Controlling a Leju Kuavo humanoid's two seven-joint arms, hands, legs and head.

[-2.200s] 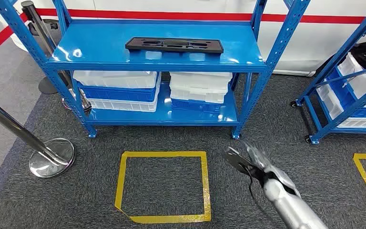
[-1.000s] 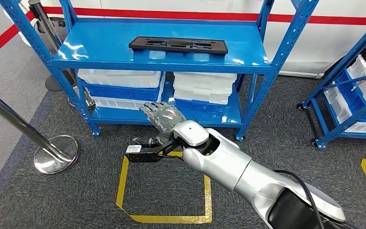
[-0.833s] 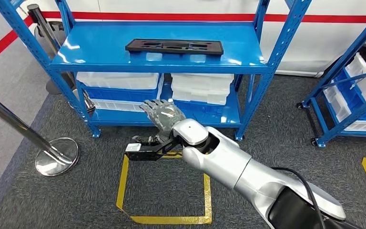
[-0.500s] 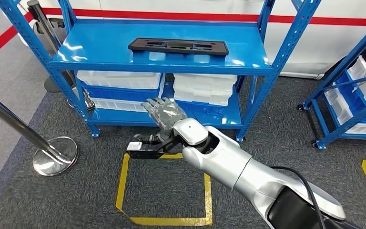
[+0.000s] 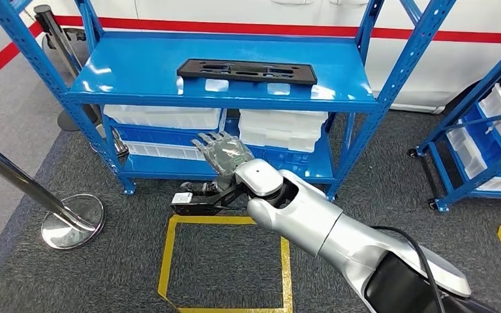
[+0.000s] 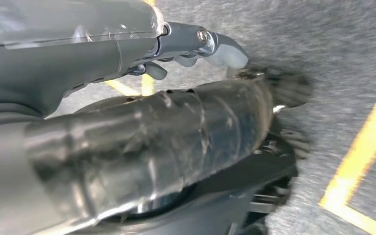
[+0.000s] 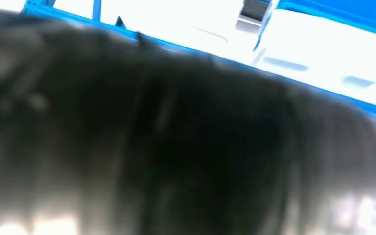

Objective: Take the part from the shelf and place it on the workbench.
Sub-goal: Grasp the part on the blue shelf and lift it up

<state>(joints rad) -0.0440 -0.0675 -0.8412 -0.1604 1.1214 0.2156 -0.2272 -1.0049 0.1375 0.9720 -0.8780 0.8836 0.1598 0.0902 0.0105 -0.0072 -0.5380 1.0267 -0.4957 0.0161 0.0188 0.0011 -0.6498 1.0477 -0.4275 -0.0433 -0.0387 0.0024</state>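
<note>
A: Where is everything, taking the blue shelf (image 5: 137,72) as the mark?

B: The black part (image 5: 246,70) lies flat on its top board, toward the front, untouched. White bins (image 5: 280,129) sit stacked on the board beneath it.

A: And the hands?

B: The right hand (image 5: 220,155) hangs in front of the shelf's lower board, fingers spread, holding nothing. The left hand (image 6: 127,44) is over grey carpet; whether its fingers are apart or together, I cannot tell.

Blue shelf (image 5: 137,68) carrying a black part (image 5: 246,70); white and blue bins (image 5: 163,117) below. Dark grey speckled carpet (image 5: 391,195) — yellow tape square (image 5: 166,257) — red barrier belt in front of a white car.
</note>
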